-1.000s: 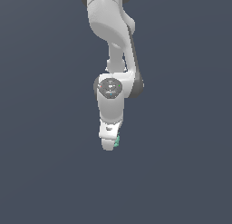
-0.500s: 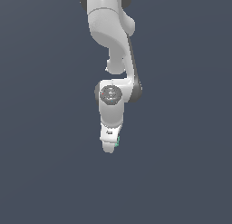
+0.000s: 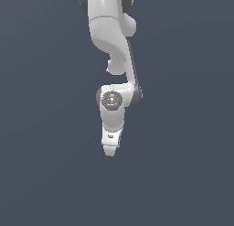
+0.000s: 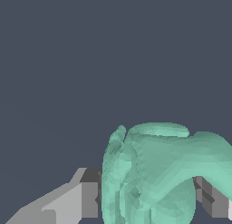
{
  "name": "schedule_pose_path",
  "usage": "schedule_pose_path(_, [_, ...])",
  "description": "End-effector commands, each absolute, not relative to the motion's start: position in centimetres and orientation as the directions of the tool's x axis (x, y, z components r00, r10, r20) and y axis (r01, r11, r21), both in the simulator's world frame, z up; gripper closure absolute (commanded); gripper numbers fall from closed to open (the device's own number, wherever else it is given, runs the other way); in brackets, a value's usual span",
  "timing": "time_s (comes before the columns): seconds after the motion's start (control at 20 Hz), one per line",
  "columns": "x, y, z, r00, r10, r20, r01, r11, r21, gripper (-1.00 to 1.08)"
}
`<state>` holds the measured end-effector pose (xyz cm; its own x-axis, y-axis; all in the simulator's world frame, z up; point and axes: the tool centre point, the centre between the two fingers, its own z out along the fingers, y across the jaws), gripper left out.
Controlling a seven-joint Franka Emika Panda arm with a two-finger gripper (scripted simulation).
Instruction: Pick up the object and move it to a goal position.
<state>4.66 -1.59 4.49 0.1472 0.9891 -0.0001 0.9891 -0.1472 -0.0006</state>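
The object (image 4: pixel 154 173) is a teal-green lumpy item with rounded knobs. In the wrist view it fills the space between my two grey fingers (image 4: pixel 81 198), which stand open on both sides of it. The exterior view shows only a thin teal sliver of the object (image 3: pixel 119 142) at the side of my white gripper (image 3: pixel 110 149), which hangs pointing down from the arm. My gripper is open around the object. The hand hides most of it in the exterior view.
A plain dark grey-blue background (image 3: pixel 45 152) lies all around the arm in both views. The white arm (image 3: pixel 112 42) descends from the top of the exterior view.
The gripper has shifted a little lower over the last second. There is no grip on the object yet.
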Motion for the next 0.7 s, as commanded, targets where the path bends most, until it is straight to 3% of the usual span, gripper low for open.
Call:
schedule_pose_path(0.0, [4.69,-1.61,4.48,0.147,0.989,0.0,0.989,-0.147,0.0,1.08])
schedule_pose_path(0.65, [4.38,-1.54,5.29,0.147,0.989,0.0,0.989,-0.147,0.0,1.08])
